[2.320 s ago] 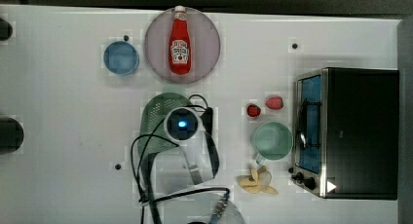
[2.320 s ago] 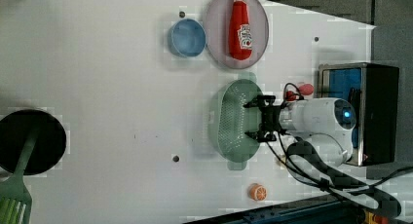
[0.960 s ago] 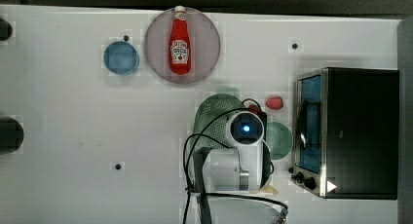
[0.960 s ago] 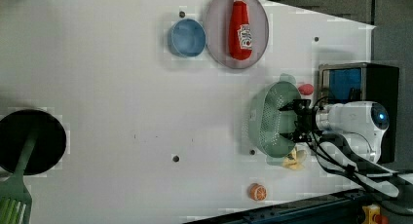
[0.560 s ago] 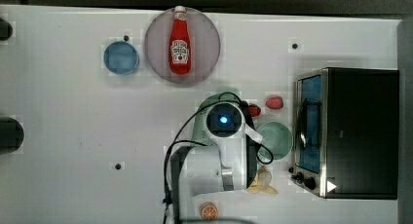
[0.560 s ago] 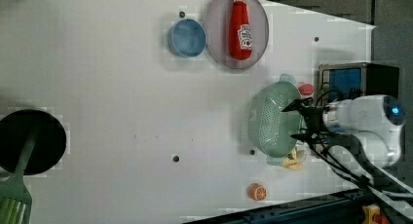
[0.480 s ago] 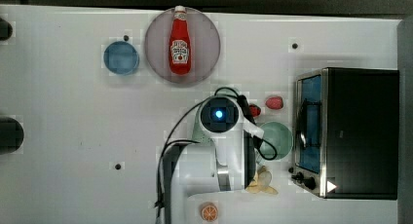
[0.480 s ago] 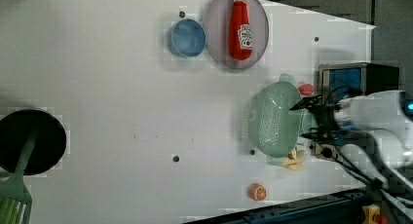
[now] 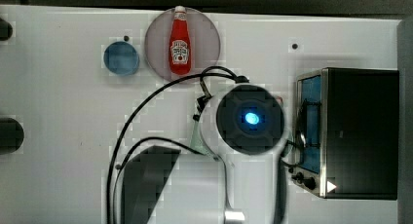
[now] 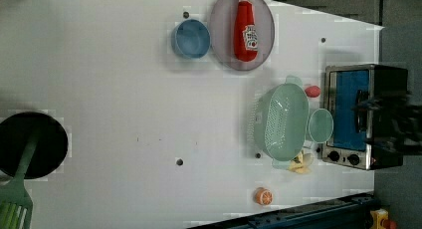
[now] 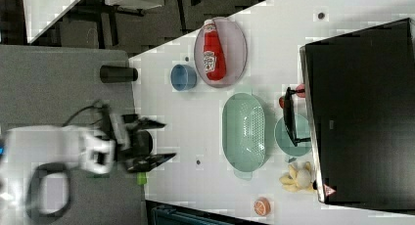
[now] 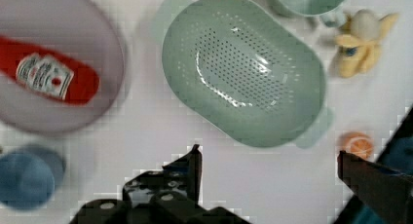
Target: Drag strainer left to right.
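1. The strainer (image 10: 281, 122) lies free on the white desk (image 10: 109, 89), near the left view's right edge, its rim just beside the mint mug (image 10: 320, 125).
2. The toaster oven (image 10: 361, 114) stands past the mug, closing off that side.
3. The gripper (image 12: 268, 168) is raised clear of the strainer, fingers (image 12: 191, 166) spread wide and holding nothing.
4. A toy banana (image 10: 300, 162) lies by the strainer's lower end in the left view; an orange (image 10: 262, 196) sits near the desk's bottom edge.
5. The ketchup bottle (image 10: 245, 27) lies on its plate (image 10: 224, 45) beside the blue bowl (image 10: 191, 38), toward the top edge.
6. Bare desk spreads wide toward the left view's left.
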